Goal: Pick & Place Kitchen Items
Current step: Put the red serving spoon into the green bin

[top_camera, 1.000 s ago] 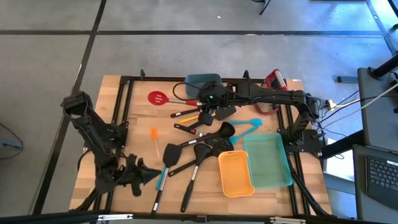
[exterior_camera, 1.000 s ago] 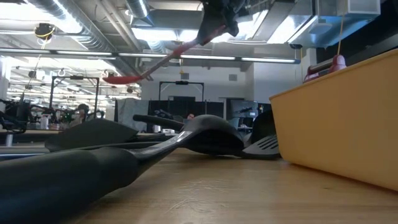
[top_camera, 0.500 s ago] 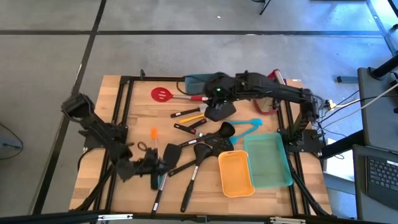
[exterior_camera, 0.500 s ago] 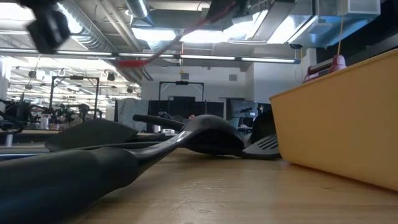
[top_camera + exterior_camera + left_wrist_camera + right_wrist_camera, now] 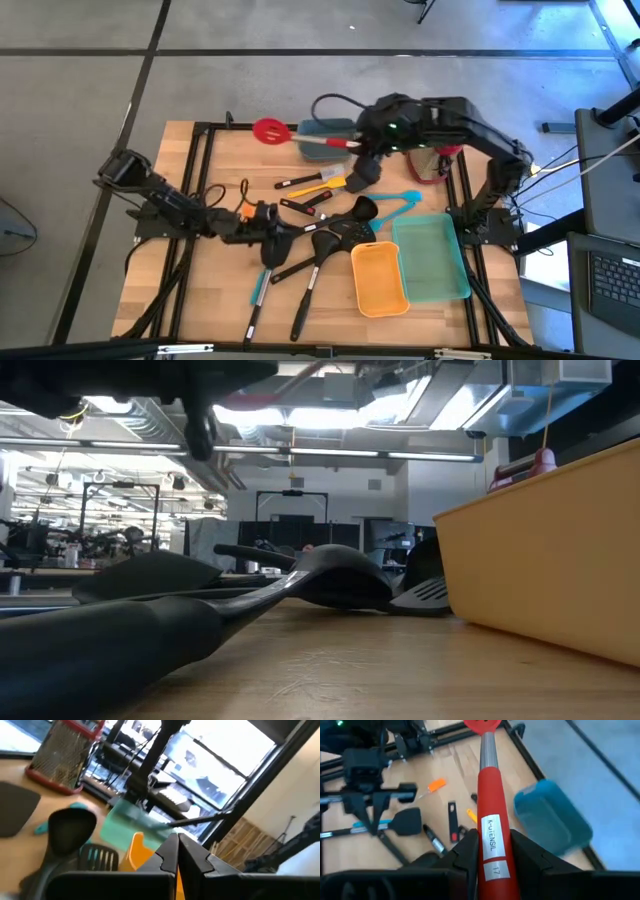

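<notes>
My right gripper [image 5: 362,152] hangs high over the table's far middle, shut on a red slotted spoon [image 5: 268,131] with a red and silver handle. My left gripper [image 5: 268,222] is shut with nothing in it and reaches level over the table's middle left, well above a heap of black turners and ladles [image 5: 325,245]. Its closed fingertips [image 5: 177,851] face the bins. An orange-headed spatula [image 5: 436,785] lies on the wood beside the left arm. A teal spatula [image 5: 400,200] lies further right. My right gripper pinches the spoon's red grip [image 5: 491,840], on the part that bears a white label, between its two fingers [image 5: 469,851]. The handle runs along the fingers and sticks out past them toward the table's far left. The spoon is lifted clear of the table.
An orange bin [image 5: 378,278] and a teal bin [image 5: 432,258] stand side by side at the near right. A dark teal bin [image 5: 322,128] sits at the far edge. A red-framed grater [image 5: 440,160] stands at the far right. Bare wood shows at the near left.
My right gripper has risen with the red spoon and drifted toward the table's far right; the spoon stays clear of the table. My left arm has swung from the near left corner toward the table's middle, its gripper staying shut and rolling as it went.
</notes>
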